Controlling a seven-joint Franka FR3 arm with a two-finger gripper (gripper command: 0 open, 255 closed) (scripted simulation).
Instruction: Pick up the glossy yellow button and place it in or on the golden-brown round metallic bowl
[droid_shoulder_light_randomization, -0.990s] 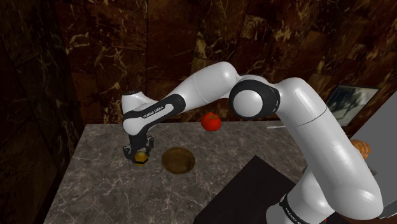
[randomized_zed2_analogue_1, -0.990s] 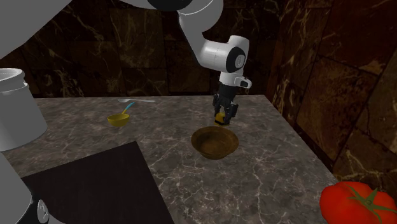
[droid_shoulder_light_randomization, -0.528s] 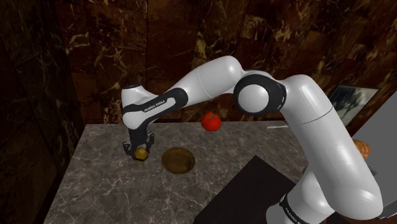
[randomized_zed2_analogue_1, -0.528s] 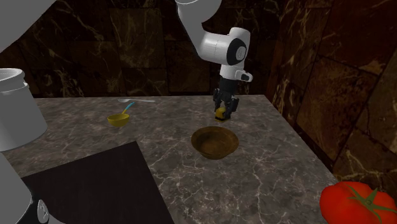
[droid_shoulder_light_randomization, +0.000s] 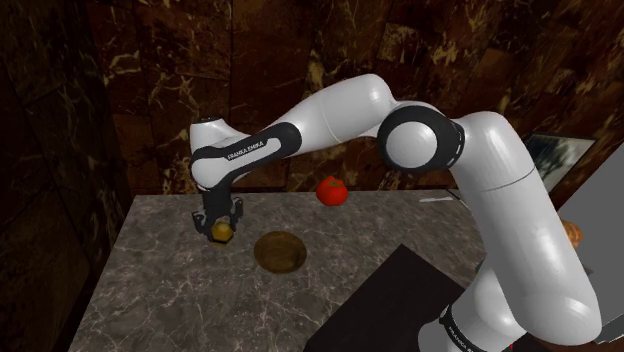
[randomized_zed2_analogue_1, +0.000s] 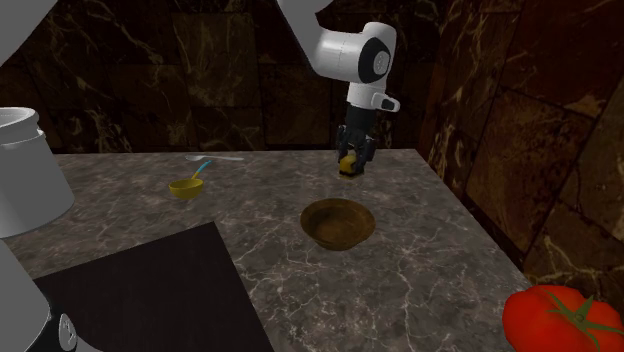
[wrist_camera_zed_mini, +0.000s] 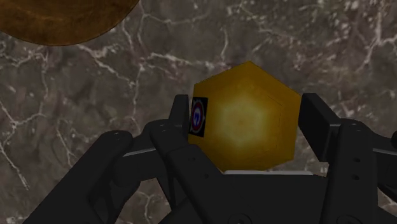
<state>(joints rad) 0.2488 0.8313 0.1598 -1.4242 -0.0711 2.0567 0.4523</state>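
You have a dark grey, white-veined marble counter (droid_shoulder_light_randomization: 150, 290) to work on. The white Franka arm with dark joints (droid_shoulder_light_randomization: 500, 200) reaches out over it toward the shoulder view's left.

The golden-brown round metallic bowl (droid_shoulder_light_randomization: 280, 251) sits flat on the counter. As far as you can see in the second exterior view, nothing lies in it. A glossy red tomato (droid_shoulder_light_randomization: 332, 190) rests near the back wall, well apart from the bowl, and has no part in this job.

The all-black two-finger gripper (droid_shoulder_light_randomization: 221, 230) hangs above the counter, pointing down, just beside the bowl on the shoulder view's left. In the second exterior view it is beyond the bowl's far rim. It is not over the bowl: in the wrist view only an arc of the bowl's rim shows, off to one side and apart from the fingers.

Those fingers are pinched on the glossy yellow six-sided button (wrist_camera_zed_mini: 248, 121), one pad against each of two opposite flanks. The button rides between them, clear of the marble.

By my reading, the pick is done and the grasp looks square. You still have the place to do:
- carry the button sideways until it is over the bowl's middle
- lower it
- let the fingers part
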